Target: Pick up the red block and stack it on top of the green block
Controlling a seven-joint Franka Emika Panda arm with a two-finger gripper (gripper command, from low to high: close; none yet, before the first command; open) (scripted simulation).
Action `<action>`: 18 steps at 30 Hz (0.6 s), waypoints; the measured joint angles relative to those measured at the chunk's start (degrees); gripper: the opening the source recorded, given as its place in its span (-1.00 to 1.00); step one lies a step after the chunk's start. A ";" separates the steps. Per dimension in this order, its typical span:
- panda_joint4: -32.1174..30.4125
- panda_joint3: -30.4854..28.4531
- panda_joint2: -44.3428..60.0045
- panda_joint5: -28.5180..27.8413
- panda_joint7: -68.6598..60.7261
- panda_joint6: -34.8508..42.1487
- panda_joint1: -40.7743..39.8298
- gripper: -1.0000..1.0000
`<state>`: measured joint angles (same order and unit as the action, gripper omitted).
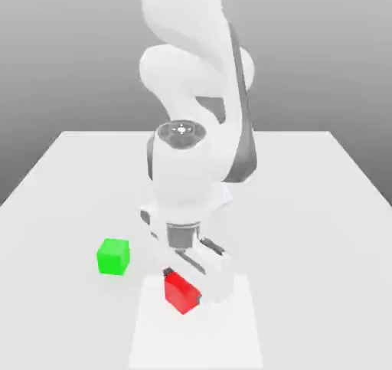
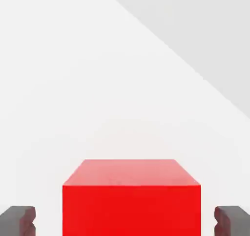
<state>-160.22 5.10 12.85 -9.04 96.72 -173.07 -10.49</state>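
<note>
The red block [image 1: 181,292] rests on the white table [image 1: 306,207] near its front edge. My gripper [image 1: 182,286] is lowered over it, with one dark fingertip on each side of the cube. In the hand view the red block [image 2: 132,196] sits between the two fingertips [image 2: 18,220], and a narrow strip of table shows on either side, so the gripper [image 2: 125,220] is open around the block without touching it. The green block [image 1: 113,256] stands alone on the table, a short way toward the exterior view's left of the red one and slightly farther back.
The robot's white arm [image 1: 191,154] rises directly behind the red block. A lighter rectangular patch [image 1: 222,338] marks the table under and in front of the gripper. The table's edges run along the back and both sides.
</note>
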 joint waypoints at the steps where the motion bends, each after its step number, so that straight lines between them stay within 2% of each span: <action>1: 0.00 0.00 0.00 -0.02 0.02 -0.03 0.00 -1.00; 5: 0.02 -0.08 0.09 -0.13 0.11 -0.16 0.07 -1.00; 12: -0.81 3.95 -7.86 6.03 -4.19 6.47 -2.39 -1.00; 18: -2.36 4.17 -14.47 9.29 -6.03 11.99 -2.13 -1.00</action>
<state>-162.58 9.27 -1.62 0.25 90.69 -161.08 -12.62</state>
